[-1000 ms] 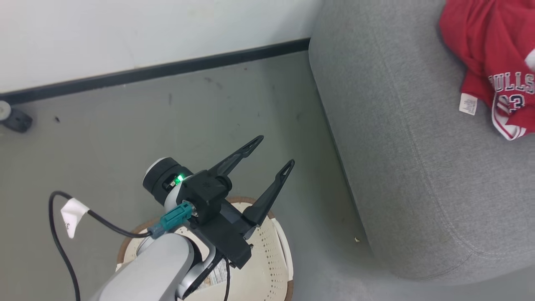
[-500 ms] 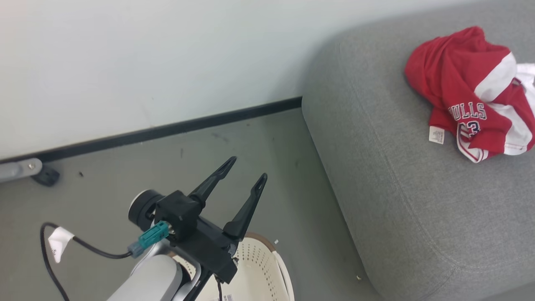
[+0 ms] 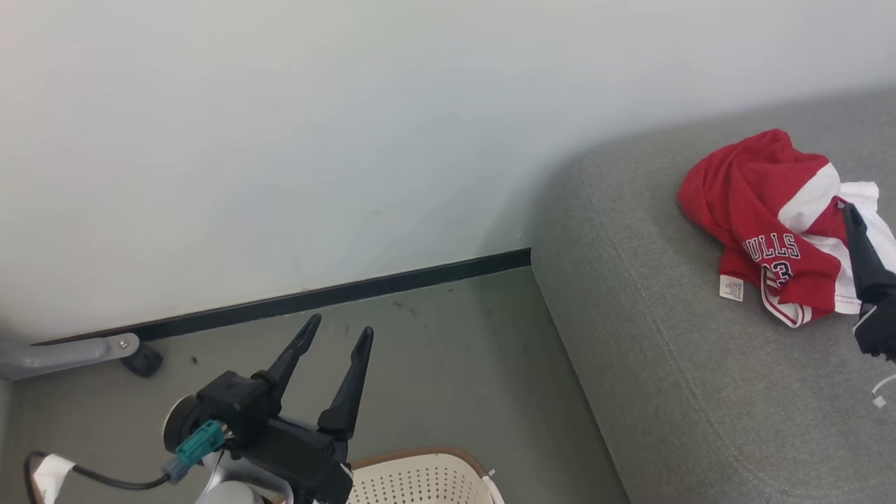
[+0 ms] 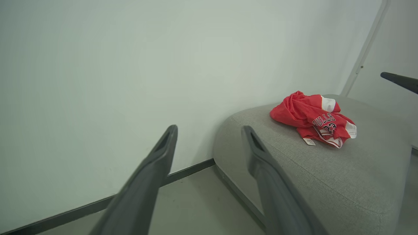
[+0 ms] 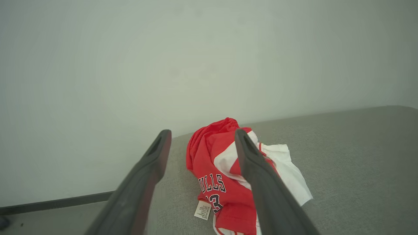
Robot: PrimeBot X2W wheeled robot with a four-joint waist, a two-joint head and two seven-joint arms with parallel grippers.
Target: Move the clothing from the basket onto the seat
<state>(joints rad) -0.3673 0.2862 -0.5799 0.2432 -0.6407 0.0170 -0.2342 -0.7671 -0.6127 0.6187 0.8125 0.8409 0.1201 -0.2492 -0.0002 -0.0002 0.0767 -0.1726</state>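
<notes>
The head camera has swung upward since a second ago, so the pale wall (image 3: pixel 350 140) now fills the upper half of the head view and the basket (image 3: pixel 413 484) shows as a cream perforated sliver with a brown rim at the bottom edge. That shift belongs to the camera, not to the things. The left end effector (image 3: pixel 339 327) hangs above the basket with its fingers parted and nothing between them, the gap as wide as it was a second ago. New in the head view is one dark finger (image 3: pixel 862 252) of the right arm, at the right edge in front of the clothing (image 3: pixel 763 210). In its own wrist view the right end effector (image 5: pixel 202 133) is released and empty, its fingers spread above the heap. The clothing lies crumpled on the seat (image 3: pixel 672 364), near the wall, in the same heap as half a second ago. It is red cloth with broad white bands, "ULLS" lettering over a partly hidden number, striped trim along a hem and a small white care label (image 3: pixel 731 288) sticking out onto the grey fabric.
</notes>
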